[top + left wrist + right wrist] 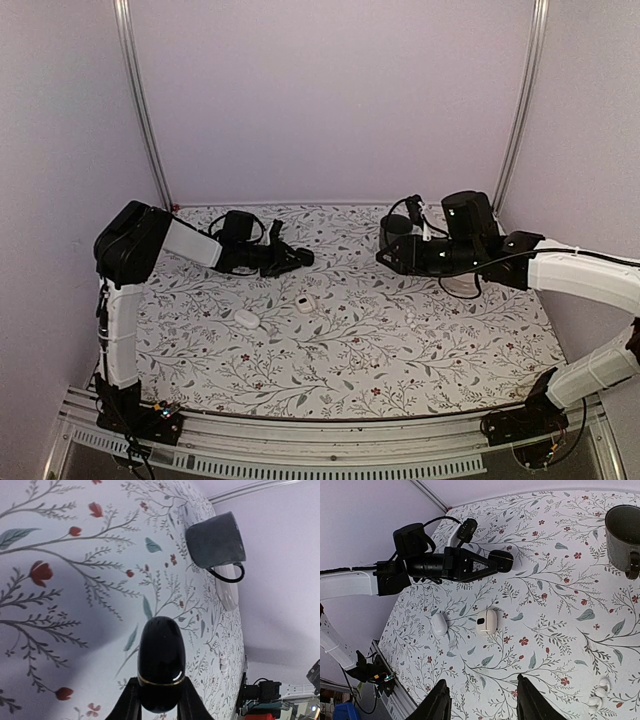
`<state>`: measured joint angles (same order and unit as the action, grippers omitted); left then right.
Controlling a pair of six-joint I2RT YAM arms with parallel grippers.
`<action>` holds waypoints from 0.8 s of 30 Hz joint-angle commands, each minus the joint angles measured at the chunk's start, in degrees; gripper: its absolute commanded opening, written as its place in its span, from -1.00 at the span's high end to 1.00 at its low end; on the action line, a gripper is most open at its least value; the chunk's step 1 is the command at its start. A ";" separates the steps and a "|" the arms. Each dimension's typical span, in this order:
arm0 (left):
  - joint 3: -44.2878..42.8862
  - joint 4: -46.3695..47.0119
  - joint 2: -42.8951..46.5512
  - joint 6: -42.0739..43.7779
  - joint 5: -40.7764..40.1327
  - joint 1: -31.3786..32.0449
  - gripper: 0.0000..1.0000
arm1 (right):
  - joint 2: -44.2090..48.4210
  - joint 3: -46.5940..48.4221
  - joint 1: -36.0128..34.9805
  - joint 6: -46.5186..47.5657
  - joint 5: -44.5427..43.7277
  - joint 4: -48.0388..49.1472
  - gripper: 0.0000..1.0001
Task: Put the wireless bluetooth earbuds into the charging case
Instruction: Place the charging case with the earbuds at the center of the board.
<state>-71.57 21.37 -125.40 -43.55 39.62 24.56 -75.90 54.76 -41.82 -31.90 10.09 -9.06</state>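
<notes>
Two white earbuds [604, 684] lying loose on floral table [555, 630], right side, well apart from white case [486, 621] mid-table. Left gripper [160, 697]: pinching black oval case [161, 655]. Right gripper [482, 700]: fingers spread, nothing between.

Case [486, 622] and pod [439, 624] sit side by side ahead of the right gripper [482, 700], earbuds [600, 692] just beside its fingers [529, 700], mug [625, 530] farther off; left gripper [161, 702] grips a capsule [161, 655] beyond.
</notes>
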 commanded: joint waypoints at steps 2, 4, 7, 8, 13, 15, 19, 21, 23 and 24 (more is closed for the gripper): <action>-4.58 -5.97 -3.27 -1.51 2.36 -2.15 0.80 | 3.16 -1.79 0.33 0.57 -1.98 1.28 0.07; -5.70 -7.29 -4.54 -1.69 2.87 -2.61 0.76 | 3.65 -2.26 0.28 0.68 -2.25 1.30 0.06; -6.20 -8.08 -5.66 -1.89 2.92 -3.31 0.63 | 4.10 -2.78 0.34 0.73 -2.21 1.32 0.06; -6.28 -8.35 -5.79 -1.85 2.74 -3.48 0.59 | 4.28 -2.87 0.34 0.85 -2.22 1.29 0.06; -7.71 -11.79 -5.90 -0.05 0.72 -3.81 0.43 | 4.92 -3.49 0.33 0.70 -2.41 1.41 0.06; -8.16 -13.43 -5.84 0.78 0.04 -3.81 0.35 | 5.02 -3.48 0.29 0.78 -2.38 1.29 0.06; -8.28 -15.26 -5.02 2.19 -1.80 -4.03 0.12 | 6.11 -4.04 0.31 0.96 -2.93 1.04 0.04; -8.26 -16.00 -4.24 2.89 -2.46 -4.16 0.02 | 6.42 -4.29 0.27 1.00 -3.08 1.13 0.04; -8.31 -17.24 -3.29 4.15 -3.68 -4.21 -0.05 | 6.27 -4.17 0.31 1.01 -2.90 1.22 0.03; -8.24 -17.80 -2.74 4.78 -4.21 -4.20 -0.12 | 6.17 -4.07 0.34 1.04 -2.81 1.15 0.03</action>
<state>-79.59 8.84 -130.10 -41.89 39.40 21.23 -70.81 51.00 -41.82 -31.57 7.99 -8.78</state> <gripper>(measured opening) 0.517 0.482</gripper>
